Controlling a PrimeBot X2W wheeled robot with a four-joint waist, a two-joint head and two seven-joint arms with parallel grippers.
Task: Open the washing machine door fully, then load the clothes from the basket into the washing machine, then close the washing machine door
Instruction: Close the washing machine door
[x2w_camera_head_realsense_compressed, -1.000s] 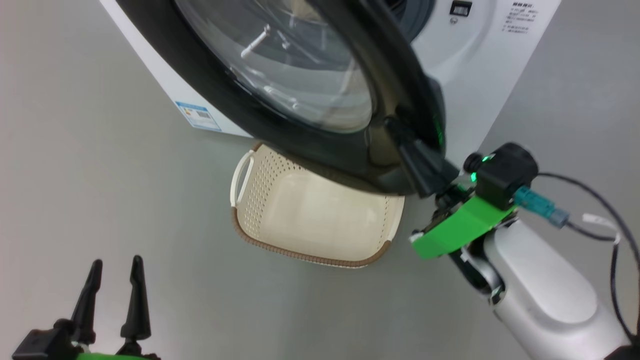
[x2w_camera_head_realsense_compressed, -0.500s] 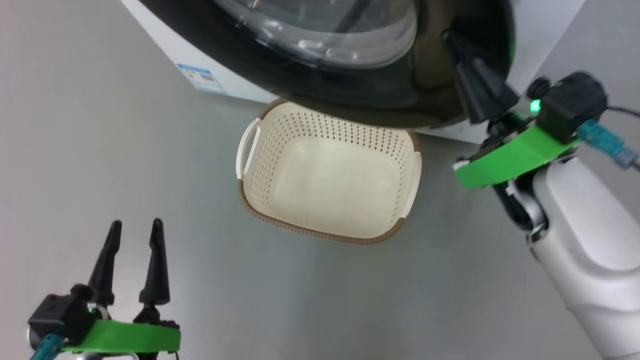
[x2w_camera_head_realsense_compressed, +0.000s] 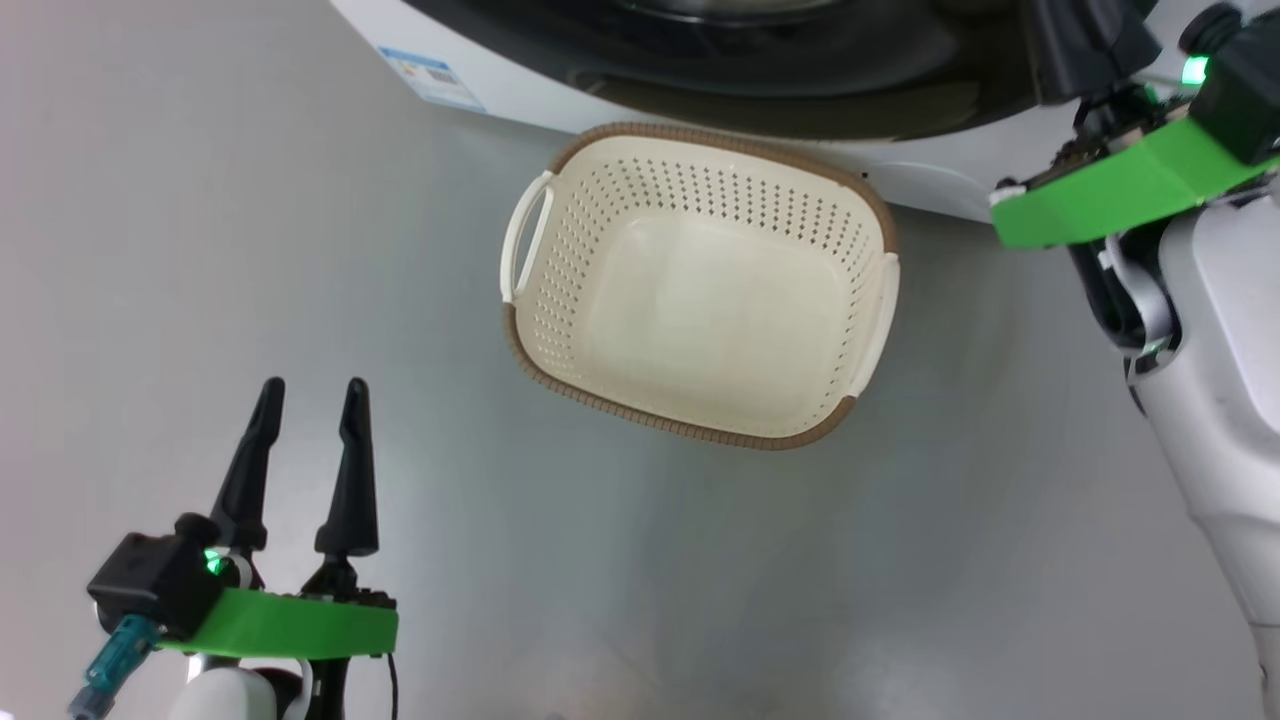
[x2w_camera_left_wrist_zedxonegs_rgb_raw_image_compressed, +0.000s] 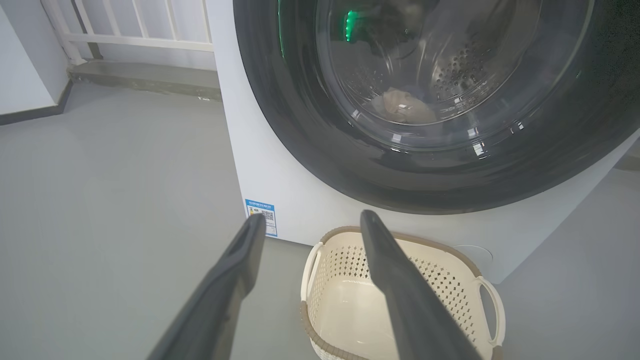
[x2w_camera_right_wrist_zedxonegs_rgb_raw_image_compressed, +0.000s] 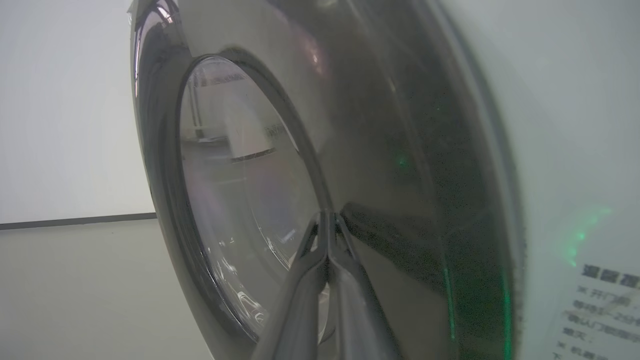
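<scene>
1. The washing machine door (x2w_camera_left_wrist_zedxonegs_rgb_raw_image_compressed: 440, 175) is sitting flush against the front of the white washing machine (x2w_camera_left_wrist_zedxonegs_rgb_raw_image_compressed: 280, 170), as far as the left wrist view shows.
2. Through its glass bowl, a pale lump of clothes (x2w_camera_left_wrist_zedxonegs_rgb_raw_image_compressed: 402, 106) is lying low in the perforated steel drum (x2w_camera_left_wrist_zedxonegs_rgb_raw_image_compressed: 465, 65).
3. The right gripper (x2w_camera_right_wrist_zedxonegs_rgb_raw_image_compressed: 326, 220) is pressing its two dark fingers tightly together, pinching nothing, with the tips resting on the door's glossy black rim just beside the glass.
4. The basket (x2w_camera_head_realsense_compressed: 590, 250) is standing on the grey floor (x2w_camera_head_realsense_compressed: 200, 250) right in front of the machine, below the door, showing its bare cream bottom.
5. A blue label sticker (x2w_camera_left_wrist_zedxonegs_rgb_raw_image_compressed: 261, 215) is showing at the machine's lower front corner, near the basket's handle.
6. The left gripper (x2w_camera_head_realsense_compressed: 313, 390) is hovering well apart from the basket with its fingers spread wide, gripping nothing.
</scene>
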